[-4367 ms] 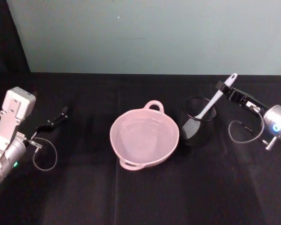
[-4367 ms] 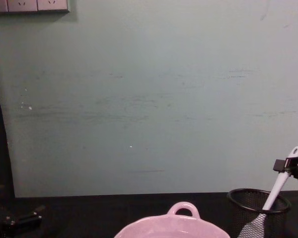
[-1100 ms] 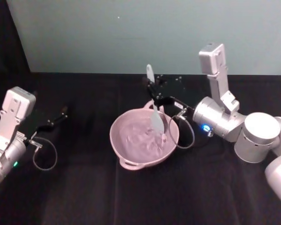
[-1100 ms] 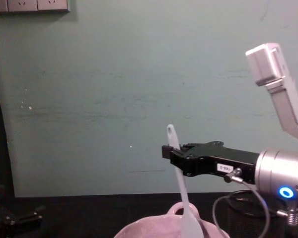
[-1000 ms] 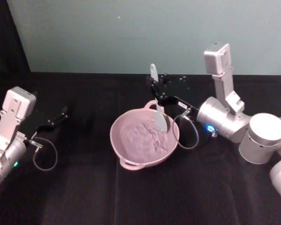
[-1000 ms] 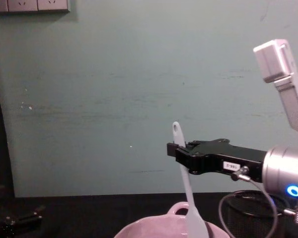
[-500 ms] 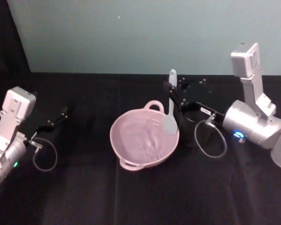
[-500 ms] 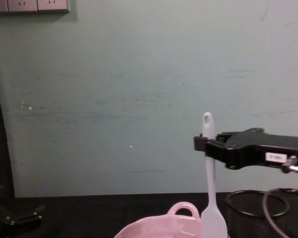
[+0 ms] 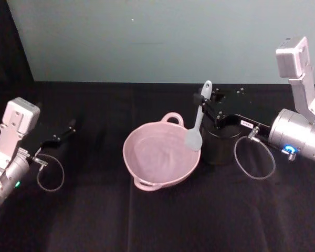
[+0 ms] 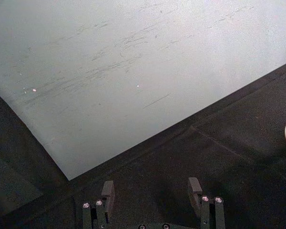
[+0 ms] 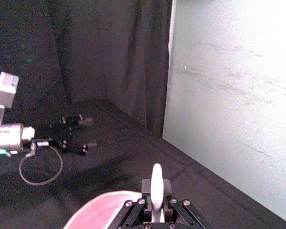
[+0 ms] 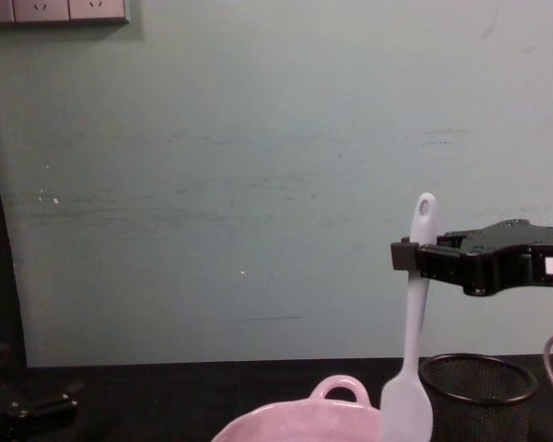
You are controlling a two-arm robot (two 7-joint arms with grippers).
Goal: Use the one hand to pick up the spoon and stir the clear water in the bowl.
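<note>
as the right gripper (image 9: 202, 101) pinches the spoon (image 9: 198, 119) near its tip, its blade hangs over the bowl's (image 9: 134, 144) rim; left gripper (image 10: 151, 195), jaws apart, lies well left.

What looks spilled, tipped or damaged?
Nothing stands out. The pale pink glossy bowl and black wire-mesh cup stand upright, no spill visible on the black cloth. The right gripper holds the slim white plastic spoon blade-down near the bowl's rim; left gripper parked open, far left.
</note>
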